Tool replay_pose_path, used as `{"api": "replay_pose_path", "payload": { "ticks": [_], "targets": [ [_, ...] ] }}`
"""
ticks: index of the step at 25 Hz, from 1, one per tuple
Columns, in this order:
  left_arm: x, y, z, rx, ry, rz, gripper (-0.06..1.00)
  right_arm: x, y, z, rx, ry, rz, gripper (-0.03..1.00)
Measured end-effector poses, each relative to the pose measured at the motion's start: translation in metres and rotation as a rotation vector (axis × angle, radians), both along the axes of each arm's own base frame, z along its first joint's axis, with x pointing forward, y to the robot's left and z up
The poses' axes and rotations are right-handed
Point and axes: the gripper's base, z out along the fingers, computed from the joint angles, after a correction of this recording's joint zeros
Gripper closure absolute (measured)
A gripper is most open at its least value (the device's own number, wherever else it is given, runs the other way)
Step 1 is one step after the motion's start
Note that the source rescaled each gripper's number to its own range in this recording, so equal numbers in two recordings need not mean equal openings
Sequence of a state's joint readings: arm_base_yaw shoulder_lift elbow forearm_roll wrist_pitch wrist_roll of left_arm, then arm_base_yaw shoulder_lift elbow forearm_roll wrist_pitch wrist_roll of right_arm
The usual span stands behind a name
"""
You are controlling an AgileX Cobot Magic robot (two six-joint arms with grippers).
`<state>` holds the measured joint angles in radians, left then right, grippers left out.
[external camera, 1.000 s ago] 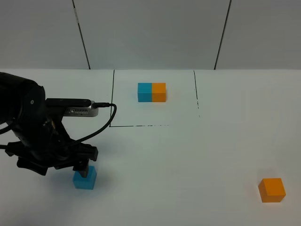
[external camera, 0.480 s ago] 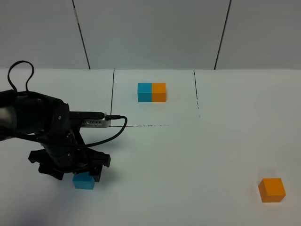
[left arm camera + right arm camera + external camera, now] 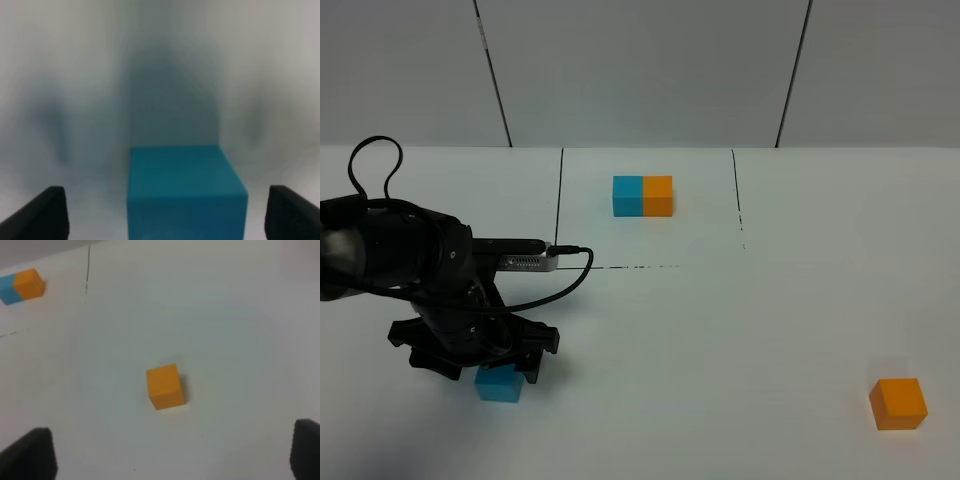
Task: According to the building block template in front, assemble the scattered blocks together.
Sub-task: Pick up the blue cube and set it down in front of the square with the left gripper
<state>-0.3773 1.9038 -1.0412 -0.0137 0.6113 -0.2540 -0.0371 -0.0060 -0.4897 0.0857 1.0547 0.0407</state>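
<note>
The building block template [image 3: 643, 196], a short sky-blue and orange bar, lies inside the black-lined square at the back; it also shows in the right wrist view [image 3: 21, 286]. The scattered sky-blue cube [image 3: 500, 386] sits on the table at the front left. My left gripper [image 3: 501, 366] is down over it and open, with one finger on each side of the cube [image 3: 187, 192] and a gap on both sides. The scattered orange cube [image 3: 898, 404] sits alone at the front right. My right gripper [image 3: 167, 460] is open above the orange cube [image 3: 165, 386] and short of it, out of the exterior view.
A black-lined square [image 3: 560, 210] is marked on the white table [image 3: 720, 340]. The left arm's black cable [image 3: 565, 270] loops beside its wrist. A grey panelled wall [image 3: 640, 70] stands behind the table.
The left arm has swung over the sky-blue cube and come down, so its fingers now straddle it. The cubes and the template have not moved.
</note>
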Motion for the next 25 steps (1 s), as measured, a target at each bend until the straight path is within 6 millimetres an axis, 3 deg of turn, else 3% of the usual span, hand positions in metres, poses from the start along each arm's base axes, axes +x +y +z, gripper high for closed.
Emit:
{"api": "replay_pose_path", "payload": {
  "ticks": [15, 17, 20, 23, 25],
  "targets": [
    [0.001, -0.002, -0.021, 0.016, 0.067, 0.002, 0.30, 0.000, 0.000, 0.000, 0.005, 0.000, -0.001, 0.14],
    [0.001, -0.001, -0.022, 0.022, 0.068, -0.001, 0.38, 0.000, 0.000, 0.000, 0.005, 0.000, -0.001, 0.14],
    [0.001, 0.000, -0.022, 0.038, 0.069, -0.013, 0.60, 0.000, 0.000, 0.000, 0.005, 0.000, -0.001, 0.14],
    [0.001, 0.000, -0.022, 0.037, 0.068, -0.013, 0.93, 0.000, 0.000, 0.000, 0.006, 0.000, -0.002, 0.15],
    [0.001, 0.000, -0.022, 0.037, 0.068, -0.013, 0.94, 0.000, 0.000, 0.000, 0.008, 0.000, -0.003, 0.15]
  ]
}}
